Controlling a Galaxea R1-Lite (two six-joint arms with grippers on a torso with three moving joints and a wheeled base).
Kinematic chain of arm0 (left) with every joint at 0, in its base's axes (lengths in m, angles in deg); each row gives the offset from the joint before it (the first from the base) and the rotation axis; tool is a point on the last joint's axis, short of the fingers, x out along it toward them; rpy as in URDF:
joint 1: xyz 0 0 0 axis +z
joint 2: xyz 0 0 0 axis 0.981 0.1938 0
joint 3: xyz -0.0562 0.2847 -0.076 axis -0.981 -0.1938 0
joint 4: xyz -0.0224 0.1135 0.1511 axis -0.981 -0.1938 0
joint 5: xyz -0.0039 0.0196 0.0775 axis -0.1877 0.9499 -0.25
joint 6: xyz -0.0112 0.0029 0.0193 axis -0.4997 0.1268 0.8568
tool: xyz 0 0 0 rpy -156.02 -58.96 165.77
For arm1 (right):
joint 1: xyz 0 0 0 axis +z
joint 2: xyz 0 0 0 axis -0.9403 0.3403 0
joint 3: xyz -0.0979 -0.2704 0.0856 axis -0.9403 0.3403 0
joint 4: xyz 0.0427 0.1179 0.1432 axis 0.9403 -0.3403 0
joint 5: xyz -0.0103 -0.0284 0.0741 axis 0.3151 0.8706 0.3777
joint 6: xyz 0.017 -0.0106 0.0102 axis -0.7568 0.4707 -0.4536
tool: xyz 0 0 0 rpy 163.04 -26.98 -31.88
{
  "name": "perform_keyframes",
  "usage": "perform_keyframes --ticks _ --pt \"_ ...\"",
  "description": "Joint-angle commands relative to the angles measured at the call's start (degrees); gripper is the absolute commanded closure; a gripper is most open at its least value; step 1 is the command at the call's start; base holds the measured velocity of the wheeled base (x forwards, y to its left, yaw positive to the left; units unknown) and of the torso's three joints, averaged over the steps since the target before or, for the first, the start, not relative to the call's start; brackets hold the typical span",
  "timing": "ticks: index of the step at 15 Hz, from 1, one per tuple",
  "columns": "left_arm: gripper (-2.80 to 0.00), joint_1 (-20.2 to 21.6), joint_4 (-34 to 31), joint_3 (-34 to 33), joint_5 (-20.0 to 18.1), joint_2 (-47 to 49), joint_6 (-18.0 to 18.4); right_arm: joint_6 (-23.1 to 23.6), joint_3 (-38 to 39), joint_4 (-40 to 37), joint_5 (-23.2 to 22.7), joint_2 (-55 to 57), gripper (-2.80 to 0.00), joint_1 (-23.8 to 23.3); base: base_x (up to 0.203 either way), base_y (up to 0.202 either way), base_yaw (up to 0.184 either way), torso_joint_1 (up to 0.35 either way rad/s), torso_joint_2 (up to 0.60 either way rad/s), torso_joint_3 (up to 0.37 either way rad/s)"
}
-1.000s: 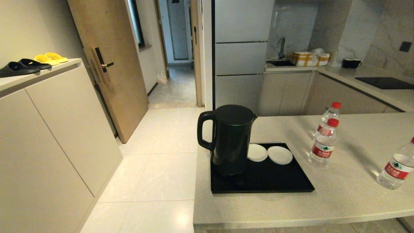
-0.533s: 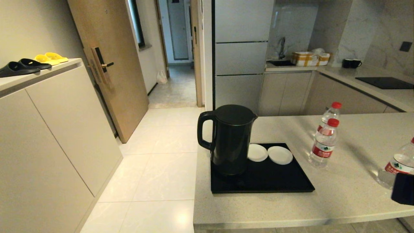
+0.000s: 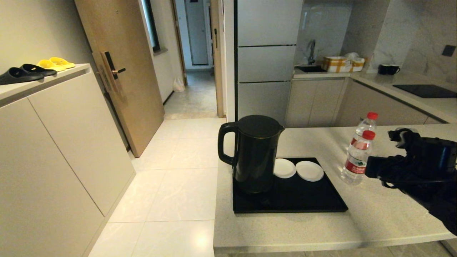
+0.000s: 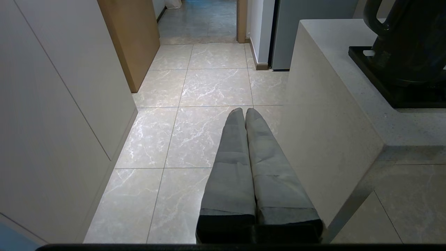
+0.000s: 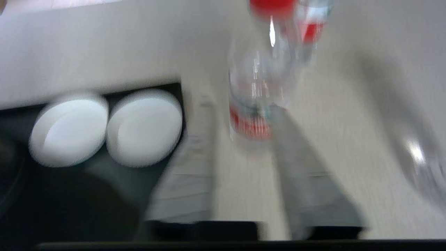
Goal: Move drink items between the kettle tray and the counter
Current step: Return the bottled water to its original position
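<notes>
Left gripper (image 4: 244, 115) hangs low over the pale marble floor tiles (image 4: 209, 87), fingers pressed together. Centre frame, the flat black kettle tray (image 3: 307, 200) holds a black kettle (image 3: 254, 153) and two white round lids (image 3: 299, 170). Right of it on the beige speckled counter (image 3: 357, 221), the nearest clear red-capped water bottle (image 3: 356, 157) stands just ahead of the right gripper (image 5: 244, 164), fingers spread.

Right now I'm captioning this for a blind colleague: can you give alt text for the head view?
The right gripper reaches over the counter toward two red-capped water bottles standing beside the black tray. The tray holds a black kettle and two white lids.
</notes>
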Motion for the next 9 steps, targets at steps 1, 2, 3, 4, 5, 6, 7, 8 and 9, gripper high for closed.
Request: perform_keyframes --ticks 1,2,3,4,5,6,7,8,9 --pt "0.00 0.1 0.0 0.0 0.0 0.1 0.0 2.7 -4.2 -1.0 0.2 6.6 -2.80 -0.6 0.000 0.000 0.000 0.000 0.00 0.000" --pt "0.00 0.1 0.0 0.0 0.0 0.1 0.0 3.8 -5.1 -2.9 -0.1 6.6 -2.80 -0.6 0.000 0.000 0.000 0.000 0.00 0.000" --pt "0.00 0.1 0.0 0.0 0.0 0.1 0.0 3.9 -7.2 -4.5 -0.4 6.6 -2.80 -0.7 0.000 0.000 0.000 0.000 0.00 0.000" --pt "0.00 0.1 0.0 0.0 0.1 0.1 0.0 3.9 -9.6 -8.1 -0.6 6.6 -2.80 -1.0 0.000 0.000 0.000 0.000 0.00 0.000" --pt "0.00 0.1 0.0 0.0 0.0 0.1 0.0 3.7 -10.7 -11.3 -0.8 6.1 -2.80 -1.1 0.000 0.000 0.000 0.000 0.00 0.000" --pt "0.00 0.0 0.0 0.0 0.1 0.1 0.0 3.2 -11.1 -12.4 -0.8 5.6 -2.80 -1.2 0.000 0.000 0.000 0.000 0.00 0.000" --pt "0.00 0.1 0.0 0.0 0.1 0.1 0.0 2.9 -11.5 -12.4 -0.9 6.1 -2.80 -1.5 0.000 0.000 0.000 0.000 0.00 0.000" --pt "0.00 0.1 0.0 0.0 0.0 0.0 0.0 2.6 -12.2 -12.8 -0.8 6.7 -2.80 -2.2 0.000 0.000 0.000 0.000 0.00 0.000" --pt "0.00 0.0 0.0 0.0 0.0 0.1 0.0 2.5 -12.6 -13.0 -0.8 7.3 -2.80 -2.7 0.000 0.000 0.000 0.000 0.00 0.000"
